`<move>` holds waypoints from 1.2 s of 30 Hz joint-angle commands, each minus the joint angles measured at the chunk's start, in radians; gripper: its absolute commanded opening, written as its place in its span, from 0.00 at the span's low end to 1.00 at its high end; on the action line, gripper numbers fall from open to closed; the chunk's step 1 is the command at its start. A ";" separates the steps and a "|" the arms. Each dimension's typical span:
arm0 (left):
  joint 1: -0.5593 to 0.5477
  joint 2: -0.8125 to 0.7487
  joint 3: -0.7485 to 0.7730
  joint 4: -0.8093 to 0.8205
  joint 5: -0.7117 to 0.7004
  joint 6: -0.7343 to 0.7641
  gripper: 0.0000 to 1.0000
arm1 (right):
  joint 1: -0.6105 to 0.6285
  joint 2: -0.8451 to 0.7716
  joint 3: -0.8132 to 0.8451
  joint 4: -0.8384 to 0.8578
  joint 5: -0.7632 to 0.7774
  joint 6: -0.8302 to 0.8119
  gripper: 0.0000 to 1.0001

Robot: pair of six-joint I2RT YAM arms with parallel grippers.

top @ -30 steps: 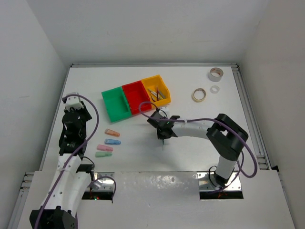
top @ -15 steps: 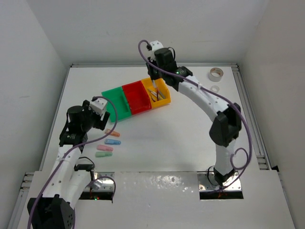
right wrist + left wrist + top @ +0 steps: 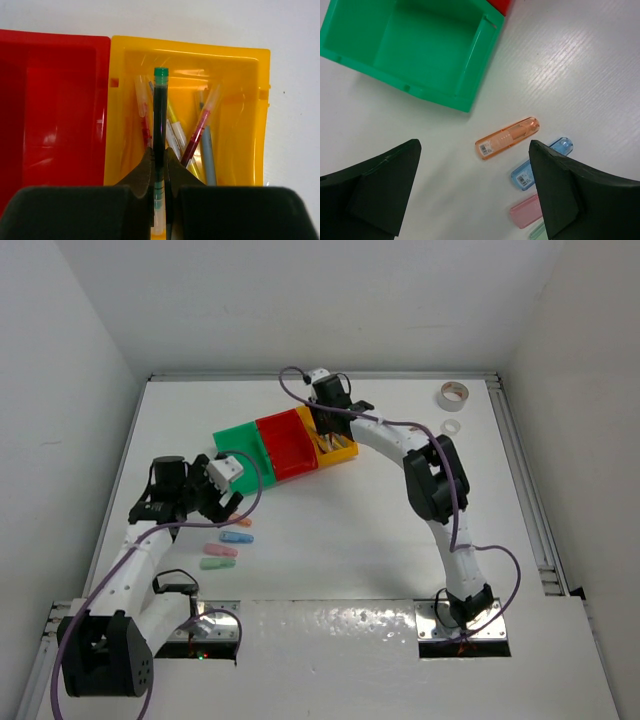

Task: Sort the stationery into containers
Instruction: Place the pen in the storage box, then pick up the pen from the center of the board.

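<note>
Right gripper [image 3: 159,167]: jaws clenched on a dark pen [image 3: 160,115], the two fingers pressed against its barrel from either side. The pen projects straight ahead of the jaws, with a green cap at its far end and a pale section at the end nearest the wrist. It lies over the yellow bin [image 3: 190,47], its cap close to the far wall. Whether it touches the contents below cannot be told. Beneath and just to one side of the jaws, the bin holds several loose pens lying crossed, among them a red pen [image 3: 198,134], a grey pen [image 3: 208,157] and a yellow pen [image 3: 173,119]. The red bin [image 3: 50,37] adjoins it on the other side of the jaws. In the top view the right gripper [image 3: 325,426] sits over the yellow bin [image 3: 343,451] at the end of the row. Left gripper [image 3: 474,148]: jaws released, fingers spread wide, gripping nothing. The orange piece [image 3: 507,137] lies flat on the table [image 3: 580,60] just ahead of the gap, closer to one finger than the other, slanted across the opening. It is translucent and rounded at one end, with a white barcode label at the other. The blue piece [image 3: 541,162] and pink piece [image 3: 526,211] lie beside it against the same finger, partly hidden. The green bin [image 3: 475,65] stands further ahead of the jaws, apart from the orange piece.
</note>
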 commanded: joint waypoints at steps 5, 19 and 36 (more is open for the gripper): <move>-0.004 0.042 0.046 0.012 0.039 0.070 0.88 | -0.004 -0.055 -0.115 0.131 0.054 0.002 0.00; -0.040 0.251 0.139 -0.288 0.008 0.713 0.73 | -0.011 -0.135 -0.076 0.122 0.025 -0.025 0.58; -0.113 0.564 0.277 -0.408 0.033 1.000 0.32 | 0.021 -0.765 -0.723 0.254 -0.026 0.058 0.56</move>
